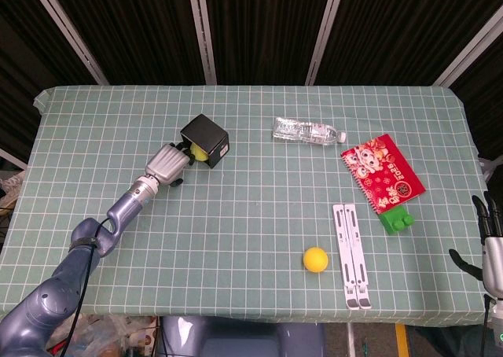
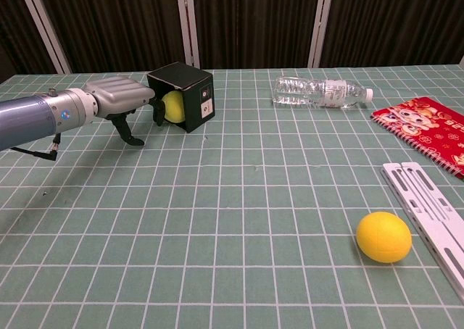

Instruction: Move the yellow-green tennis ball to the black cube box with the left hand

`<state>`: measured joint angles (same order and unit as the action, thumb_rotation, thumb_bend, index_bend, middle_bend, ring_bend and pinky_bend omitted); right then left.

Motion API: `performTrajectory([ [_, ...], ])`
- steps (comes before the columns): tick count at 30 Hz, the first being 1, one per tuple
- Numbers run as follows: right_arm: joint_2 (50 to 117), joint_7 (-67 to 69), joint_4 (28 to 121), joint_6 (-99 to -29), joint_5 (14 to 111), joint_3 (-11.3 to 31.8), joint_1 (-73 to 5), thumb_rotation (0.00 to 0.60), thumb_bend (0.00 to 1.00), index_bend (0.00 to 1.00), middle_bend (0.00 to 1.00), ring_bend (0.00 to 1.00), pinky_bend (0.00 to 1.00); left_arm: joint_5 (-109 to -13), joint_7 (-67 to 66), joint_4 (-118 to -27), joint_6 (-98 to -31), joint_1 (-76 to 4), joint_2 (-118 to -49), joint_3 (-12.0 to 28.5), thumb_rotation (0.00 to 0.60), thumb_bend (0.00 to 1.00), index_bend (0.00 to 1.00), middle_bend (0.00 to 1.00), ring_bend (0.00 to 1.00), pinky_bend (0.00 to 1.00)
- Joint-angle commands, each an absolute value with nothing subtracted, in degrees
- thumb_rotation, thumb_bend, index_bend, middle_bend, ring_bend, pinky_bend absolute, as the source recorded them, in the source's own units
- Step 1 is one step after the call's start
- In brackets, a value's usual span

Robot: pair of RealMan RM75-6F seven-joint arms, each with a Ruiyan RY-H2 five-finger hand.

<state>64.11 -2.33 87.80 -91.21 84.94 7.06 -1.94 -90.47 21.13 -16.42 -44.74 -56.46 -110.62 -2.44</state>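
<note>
A green tablecloth (image 1: 251, 239) with a white grid is covering the table, and dark curtains are hanging behind it. At the left, the left hand (image 1: 168, 164) (image 2: 119, 98) is reaching toward the black cube box (image 1: 205, 139) (image 2: 182, 96), its fingers curling down beside the yellow-green tennis ball (image 1: 199, 152) (image 2: 172, 106); they are not gripping the ball. The ball is round and fuzzy, sitting in the mouth of the box, partly inside. The box is lying on its side, its opening facing the left hand and the table's front-left, with a small white label showing on its side face. Further right, a clear water bottle (image 1: 309, 131) (image 2: 321, 93) is lying flat, cap pointing right. A yellow ball (image 1: 316, 259) (image 2: 383, 236) is resting beside a white folding stand (image 1: 351, 255) (image 2: 432, 213). A red notebook (image 1: 383, 173) (image 2: 428, 122) is lying by a green block (image 1: 397, 220). The right hand (image 1: 491, 251) is hanging off the table's right edge, fingers spread, holding nothing.
</note>
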Motion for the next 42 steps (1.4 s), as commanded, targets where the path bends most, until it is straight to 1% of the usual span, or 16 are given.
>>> performTrajectory([
  [1, 64.1, -2.3, 87.8, -91.2, 85.0, 7.0, -1.9, 0.6, 0.19, 0.0, 0.0, 0.0, 0.0, -90.2, 20.1, -16.3, -44.6, -56.5, -110.9, -2.2, 0.595, 0.2, 0.34, 0.23, 0.1, 0.31],
  [6, 64.1, -2.3, 87.9, -91.2, 85.1, 6.8, -1.8, 0.6, 0.19, 0.0, 0.0, 0.0, 0.0, -90.3, 18.3, -16.5, -45.6, -56.1, -111.1, -2.1, 0.578, 0.2, 0.28, 0.15, 0.07, 0.29],
  [10, 64.0, -2.3, 88.0, -91.0, 85.0, 6.8, -1.8, 0.6, 0.19, 0.0, 0.0, 0.0, 0.0, -90.5, 17.1, -16.6, -46.7, -55.7, -111.0, -2.3, 0.569, 0.2, 0.2, 0.09, 0.07, 0.29],
  [20, 63.7, -2.3, 88.5, -91.3, 85.3, 6.8, -1.8, 0.6, 0.19, 0.0, 0.0, 0.0, 0.0, -91.0, 16.3, -18.9, -48.7, -54.7, -109.8, -2.7, 0.571, 0.2, 0.19, 0.09, 0.07, 0.29],
  [26, 63.6, -2.0, 88.8, -90.9, 85.6, 6.5, -1.9, 0.6, 0.19, 0.0, 0.0, 0.0, 0.0, -92.5, 15.5, -25.1, -55.8, -51.6, -105.8, -3.9, 0.555, 0.2, 0.18, 0.09, 0.07, 0.29],
  [30, 63.3, -1.4, 89.3, -90.9, 86.3, 6.0, -1.7, 0.6, 0.19, 0.0, 0.0, 0.0, 0.0, -92.9, 12.6, -34.4, -62.0, -48.3, -100.2, -4.1, 0.549, 0.2, 0.17, 0.1, 0.07, 0.29],
  [32, 63.1, -1.0, 89.5, -91.1, 86.4, 5.8, -1.4, 0.6, 0.19, 0.0, 0.0, 0.0, 0.0, -93.0, 10.4, -39.9, -64.8, -46.5, -96.9, -4.4, 0.53, 0.19, 0.17, 0.13, 0.08, 0.29],
  [36, 62.4, -0.5, 89.9, -91.8, 86.9, 5.5, -0.9, 0.6, 0.19, 0.0, 0.0, 0.0, 0.0, -93.0, 4.2, -55.0, -70.4, -41.6, -88.1, -5.5, 0.49, 0.18, 0.17, 0.17, 0.12, 0.29],
  [38, 62.0, -0.2, 90.1, -92.2, 87.0, 5.3, -0.5, 0.6, 0.19, 0.0, 0.0, 0.0, 0.0, -92.3, 0.1, -64.2, -73.3, -38.2, -82.8, -6.4, 0.468, 0.18, 0.16, 0.19, 0.12, 0.29],
  [42, 60.9, 0.4, 90.6, -92.9, 86.3, 5.4, 0.4, 0.6, 0.19, 0.0, 0.0, 0.0, 0.0, -89.1, -11.8, -83.1, -77.8, -30.0, -72.8, -10.3, 0.472, 0.18, 0.13, 0.18, 0.12, 0.29],
])
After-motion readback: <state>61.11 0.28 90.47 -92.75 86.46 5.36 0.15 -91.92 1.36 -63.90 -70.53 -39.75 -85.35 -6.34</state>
